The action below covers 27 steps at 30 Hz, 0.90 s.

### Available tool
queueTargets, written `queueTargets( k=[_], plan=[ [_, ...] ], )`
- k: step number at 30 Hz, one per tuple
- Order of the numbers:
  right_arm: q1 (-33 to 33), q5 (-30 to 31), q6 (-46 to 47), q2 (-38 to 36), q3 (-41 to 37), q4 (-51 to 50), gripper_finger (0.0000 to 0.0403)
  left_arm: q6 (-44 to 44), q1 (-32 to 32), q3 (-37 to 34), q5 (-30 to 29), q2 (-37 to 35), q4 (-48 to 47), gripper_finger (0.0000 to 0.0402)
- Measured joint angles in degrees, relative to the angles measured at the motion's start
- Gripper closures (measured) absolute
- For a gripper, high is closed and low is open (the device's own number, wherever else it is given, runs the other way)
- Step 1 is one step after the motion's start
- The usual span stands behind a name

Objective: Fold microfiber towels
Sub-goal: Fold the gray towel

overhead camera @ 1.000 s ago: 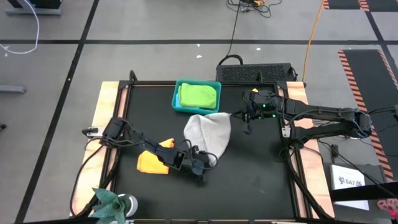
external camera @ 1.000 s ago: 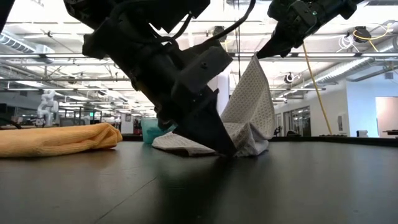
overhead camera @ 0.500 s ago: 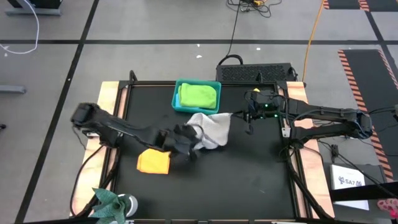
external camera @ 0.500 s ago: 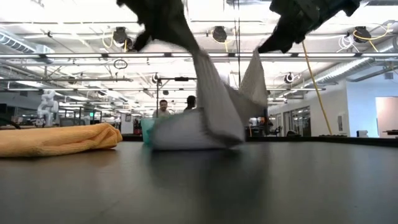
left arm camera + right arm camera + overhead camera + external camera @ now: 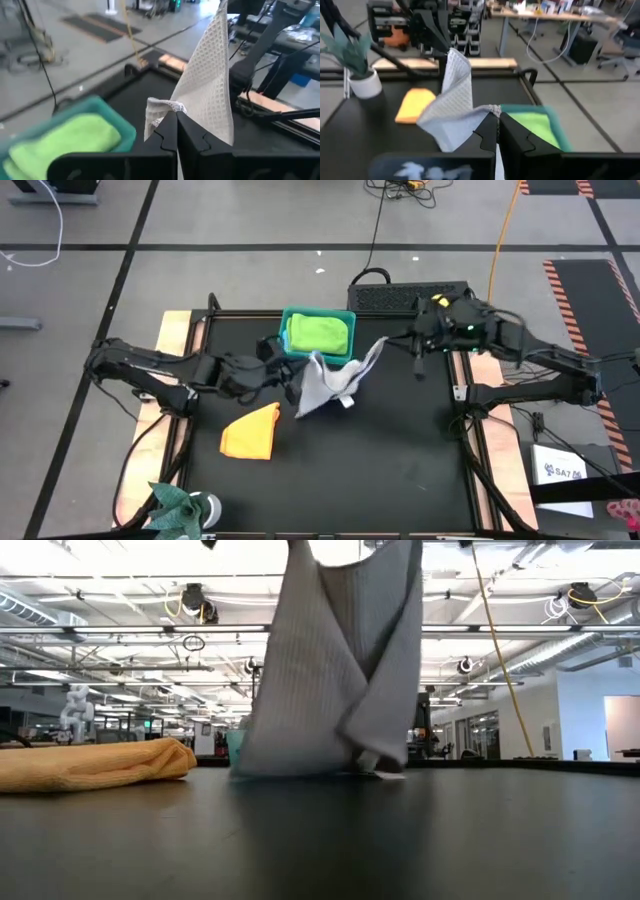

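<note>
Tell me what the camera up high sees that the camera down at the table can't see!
Only the high view shows both arms, the left gripper and right gripper each shut on a corner of the grey towel, plus the green towel in the bin. Only the low view shows the room's ceiling lights. Both show the grey towel hanging down to the table, and the folded orange towel.

No readable text, label or number anywhere except "SA7" on a white sheet [image 5: 558, 471]

four towels: one grey [image 5: 325, 383], one orange [image 5: 252, 431], one green [image 5: 320, 332], one light blue; one bin [image 5: 284, 330]; one plant [image 5: 180, 505].
</note>
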Motion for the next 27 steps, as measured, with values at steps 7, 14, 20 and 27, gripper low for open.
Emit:
queueTargets(
  k=[7,14,20,27],
  plan=[
    [0.00,0.00,-0.02,0.02,9.23,-2.17,0.0403,11.94,0.53,10.60,-0.11,-0.11,-4.01,0.0401],
    [-0.05,1.10,-0.82,0.02,12.91,-9.79,0.0403,14.69,3.57,14.77,-2.38,-0.11,-13.95,0.0401],
    [-0.51,11.15,-5.12,0.28,12.94,-14.50,0.0403,8.62,9.71,14.16,2.03,0.85,-23.11,0.0401],
    [-4.11,25.19,-17.24,0.27,12.94,-15.54,0.0403,9.38,15.00,13.99,8.10,2.80,-23.62,0.0401]
  ],
)
